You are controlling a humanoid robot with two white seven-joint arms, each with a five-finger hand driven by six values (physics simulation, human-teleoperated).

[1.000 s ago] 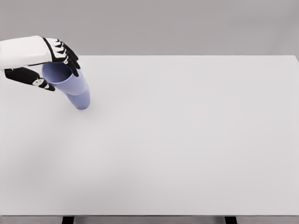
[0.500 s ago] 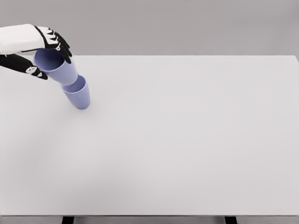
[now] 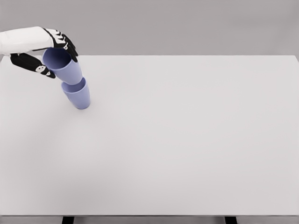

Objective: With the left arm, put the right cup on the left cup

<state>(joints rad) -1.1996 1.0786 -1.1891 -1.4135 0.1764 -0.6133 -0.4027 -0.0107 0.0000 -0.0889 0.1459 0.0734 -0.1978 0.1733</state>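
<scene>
In the upper left of the frame, the top cup [image 3: 63,66] is held by the left hand [image 3: 46,53], with fingers curled over its far rim and the thumb under its near side. It is tipped, with its mouth turned up and toward the left. Its bottom sits just inside the mouth of the bottom cup [image 3: 78,96], which stands on the counter [image 3: 187,140] right below and a little to the right. The right hand is not seen.

Two lavender cups [image 3: 70,77] (one nested above), one table [image 3: 187,140], one hand [image 3: 44,51].
</scene>
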